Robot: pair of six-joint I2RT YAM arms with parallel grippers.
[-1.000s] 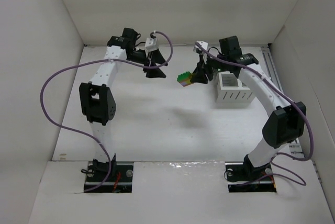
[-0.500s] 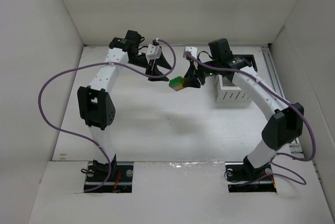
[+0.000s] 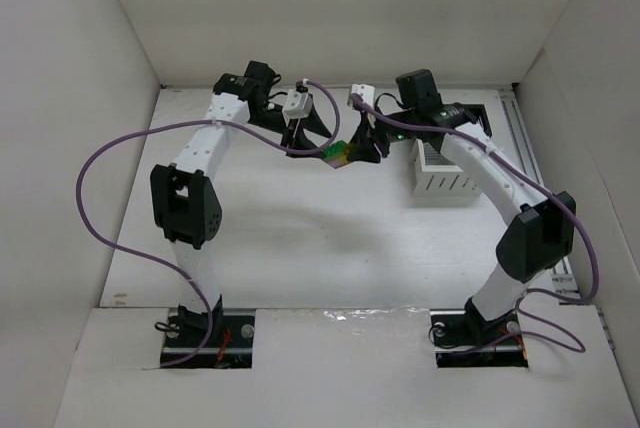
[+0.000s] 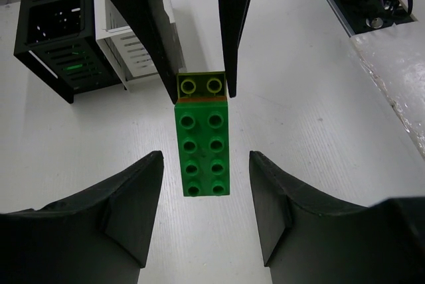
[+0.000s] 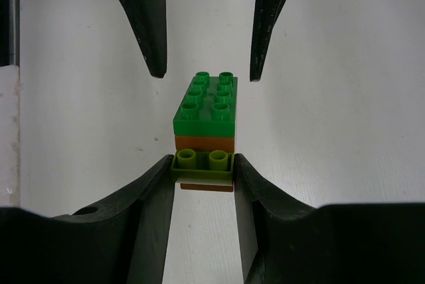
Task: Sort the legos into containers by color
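Note:
A short stack of legos (image 3: 338, 154) hangs above the table middle: a long green brick (image 4: 202, 154) over an orange one (image 5: 204, 143), with a lime brick (image 5: 202, 164) at one end. My right gripper (image 5: 202, 172) is shut on the lime end. My left gripper (image 4: 206, 159) faces it with its jaws open on either side of the green brick's free end, a gap on each side. In the right wrist view the left gripper's fingers (image 5: 149, 25) stand just beyond the green brick. The containers are a white bin (image 3: 445, 173) and a black bin (image 4: 50, 32).
The white bin (image 4: 133, 52) sits right beside the black one, behind the right gripper's fingers (image 4: 232, 25). A grey rail (image 4: 372, 5) runs along the table's right side. White walls close in the table on three sides.
Both arms have closed in on each other. The right one carried the stack leftward; the left one moved right to the stack's free end and narrowed its jaws.

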